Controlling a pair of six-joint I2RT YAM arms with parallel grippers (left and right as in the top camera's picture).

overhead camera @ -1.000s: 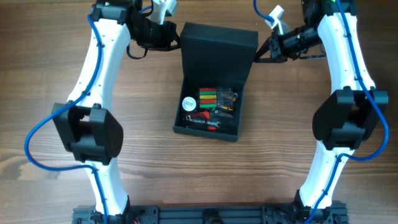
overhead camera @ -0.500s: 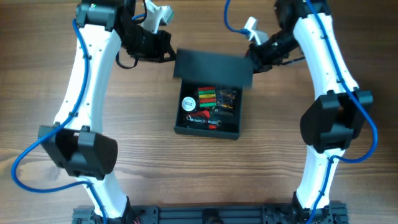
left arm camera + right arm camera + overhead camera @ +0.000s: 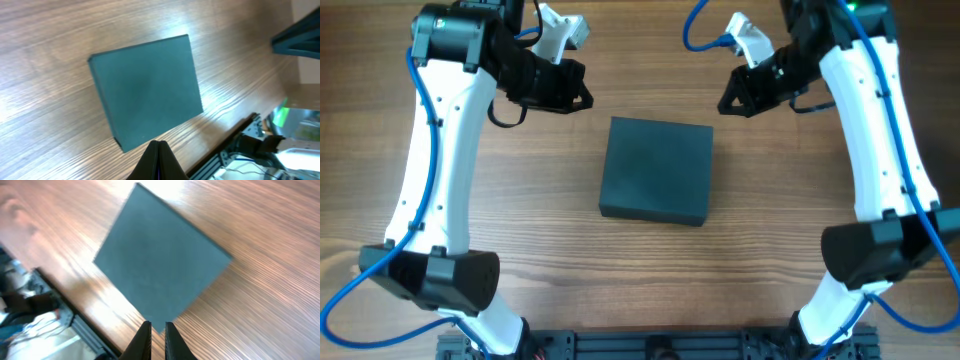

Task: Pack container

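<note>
The wooden worktop (image 3: 770,250) fills my overhead view, and I take every place from the container (image 3: 656,170) that lies flat on it. The left arm (image 3: 430,150) rises along the container's left side and the right arm (image 3: 880,150) along its right side; both bend inward past its far edge. A black frame rail (image 3: 650,348) runs on the near side of the container, well apart from it.

The container is a dark teal-grey rectangular box with its flap lid down flat, so I see only the plain top. Nothing touches it.

The left tool (image 3: 582,98) hangs beyond the container's far-left corner, near it but apart, tips pointing toward the box. In the left wrist view the container (image 3: 147,90) sits ahead of the tool (image 3: 156,155), whose fingers meet in a single point: clenched on nothing.

The right tool (image 3: 725,105) hangs just beyond the far-right corner, also clear of the box. In the right wrist view the container (image 3: 160,265) lies ahead, one corner reaching toward the tool (image 3: 158,332). Its two fingers stand a narrow slit apart, all but shut, with nothing between them.
</note>
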